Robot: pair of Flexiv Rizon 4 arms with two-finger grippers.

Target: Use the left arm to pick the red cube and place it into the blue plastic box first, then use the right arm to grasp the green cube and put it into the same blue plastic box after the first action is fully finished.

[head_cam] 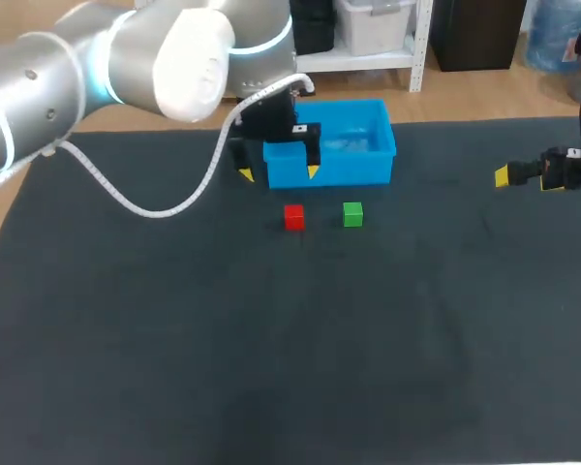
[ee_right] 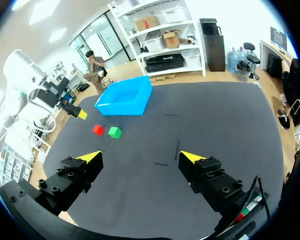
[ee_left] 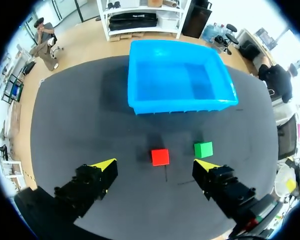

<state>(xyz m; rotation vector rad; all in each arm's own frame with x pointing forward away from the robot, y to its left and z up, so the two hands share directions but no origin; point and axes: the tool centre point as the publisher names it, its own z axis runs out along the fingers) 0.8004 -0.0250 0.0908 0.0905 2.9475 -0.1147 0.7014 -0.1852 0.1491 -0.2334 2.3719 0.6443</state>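
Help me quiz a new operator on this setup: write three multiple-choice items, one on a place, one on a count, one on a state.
1. Where is the red cube relative to the blue plastic box?
A) inside it
B) on the table in front of it, beside the green cube
C) behind it

2. How many cubes are in the blue plastic box?
A) none
B) one
C) two

3. How is the left gripper?
A) shut on the red cube
B) shut on the green cube
C) open

Answers:
1 B: both cubes lie on the table before the box's front wall.
2 A: the left wrist view shows its inside bare.
3 C: its fingers stand wide apart, touching nothing.
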